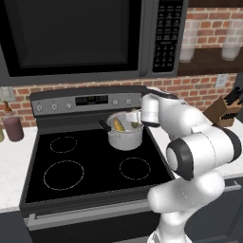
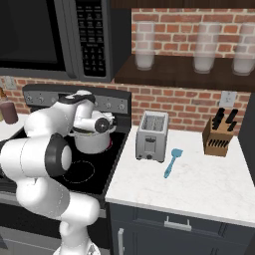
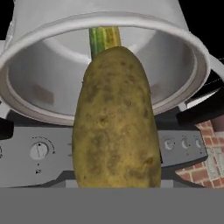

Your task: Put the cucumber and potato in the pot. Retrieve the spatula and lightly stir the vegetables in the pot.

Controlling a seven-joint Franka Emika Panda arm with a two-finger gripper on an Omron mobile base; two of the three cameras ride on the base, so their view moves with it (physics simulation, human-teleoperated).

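Stovetop pot (image 3: 43, 87); potato (image 3: 116, 122) in gripper (image 1: 136, 118)

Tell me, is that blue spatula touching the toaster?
Apart. The right base view shows the spatula lying flat on the counter, with a strip of bare white counter between it and the toaster.

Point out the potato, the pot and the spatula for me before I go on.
potato (image 3: 116, 118), hand view, middle of its brown skin.
pot (image 1: 126, 138), left base view, front of its steel wall.
spatula (image 2: 171, 165), right base view, its blue handle, lying on the white counter right of the toaster.
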